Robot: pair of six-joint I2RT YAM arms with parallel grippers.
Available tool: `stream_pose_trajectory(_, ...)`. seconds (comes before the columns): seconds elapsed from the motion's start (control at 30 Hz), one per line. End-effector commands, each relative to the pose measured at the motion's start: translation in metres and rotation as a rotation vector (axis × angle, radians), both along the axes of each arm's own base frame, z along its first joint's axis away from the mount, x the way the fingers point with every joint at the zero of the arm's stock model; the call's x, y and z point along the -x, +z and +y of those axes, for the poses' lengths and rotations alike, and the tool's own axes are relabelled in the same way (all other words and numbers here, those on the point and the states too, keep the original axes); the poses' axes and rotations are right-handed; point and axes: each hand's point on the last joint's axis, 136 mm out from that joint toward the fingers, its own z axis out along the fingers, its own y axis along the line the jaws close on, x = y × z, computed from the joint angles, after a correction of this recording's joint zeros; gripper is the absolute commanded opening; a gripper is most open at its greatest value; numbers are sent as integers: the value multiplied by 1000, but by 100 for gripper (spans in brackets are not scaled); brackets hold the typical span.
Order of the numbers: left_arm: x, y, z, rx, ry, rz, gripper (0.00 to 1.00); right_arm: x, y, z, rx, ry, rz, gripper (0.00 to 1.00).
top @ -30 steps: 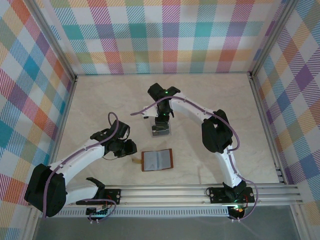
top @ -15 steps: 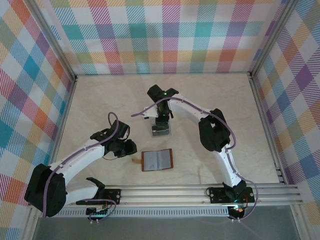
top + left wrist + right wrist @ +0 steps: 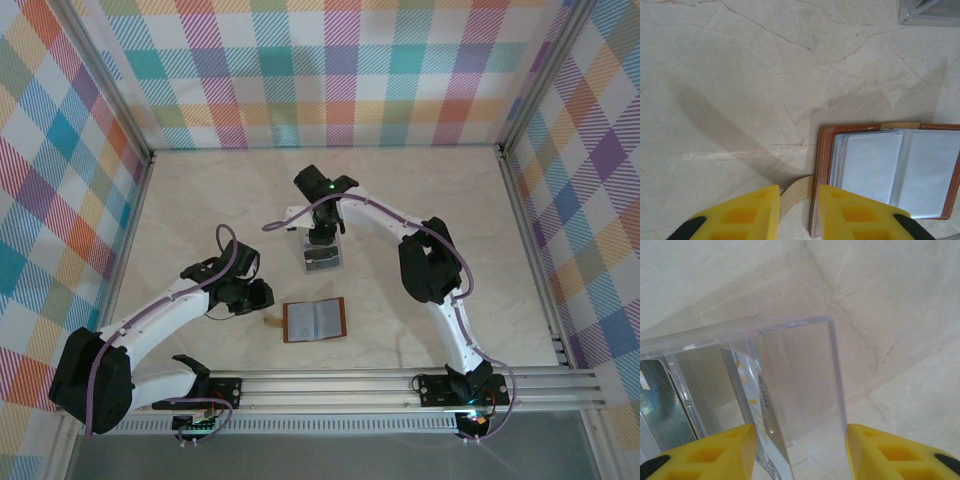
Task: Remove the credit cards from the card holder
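The card holder [image 3: 313, 320] lies open on the table, reddish-brown with greyish clear pockets [image 3: 890, 167]. My left gripper [image 3: 799, 196] sits low at its left edge, jaws a little apart; the tan snap tab [image 3: 796, 187] lies flat between them, and the right finger overlaps the leather rim. My right gripper [image 3: 801, 432] hovers open over a clear plastic box [image 3: 833, 365]. A pale whitish credit card [image 3: 752, 400] stands tilted inside the box, by the left finger. A dark credit card [image 3: 662, 405] lies in the box's left section.
The clear box [image 3: 322, 260] stands on the marble table just beyond the card holder, under the right gripper [image 3: 322, 240]. The left gripper [image 3: 258, 298] is left of the card holder. Checkered walls enclose the table, and a metal rail [image 3: 400, 385] runs along the near edge.
The right gripper's jaws have widened slightly and the arm has shifted a little over the box. The left arm and card holder have not moved.
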Motion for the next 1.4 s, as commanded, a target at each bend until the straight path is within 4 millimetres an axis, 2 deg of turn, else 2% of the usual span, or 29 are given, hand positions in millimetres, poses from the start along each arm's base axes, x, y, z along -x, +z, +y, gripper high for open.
stream_pose_trajectory(0.0, 2, 7, 1, 11, -5, 5, 27, -5, 40, 2, -75, -12, -66, 51)
stream_pose_trajectory(0.13, 2, 6, 1, 13, -3, 6, 27, -7, 49, 5, -107, -14, -91, 52)
stream_pose_trajectory(0.2, 2, 5, 1, 12, -2, 9, 27, -9, 46, 6, -104, -12, -97, 52)
stream_pose_trajectory(0.57, 3, 5, 1, 15, 0, 8, 27, -22, 2, 3, -15, -15, -97, 52)
stream_pose_trajectory(0.7, 4, 4, 1, 15, 3, 12, 27, -19, -8, 4, -13, -9, -73, 52)
stream_pose_trajectory(0.87, 3, 4, 1, 16, 2, 9, 27, -15, -11, 3, -11, -4, -58, 52)
stream_pose_trajectory(0.97, 3, 4, 0, 18, 1, 11, 27, -16, -3, 4, -24, -8, -69, 52)
stream_pose_trajectory(1.17, 2, 3, -4, 36, -9, 20, 27, -12, 31, 10, -102, -31, -103, 52)
stream_pose_trajectory(1.37, -1, 4, -12, 67, -25, 30, 26, 5, 63, 12, -204, -168, -103, 52)
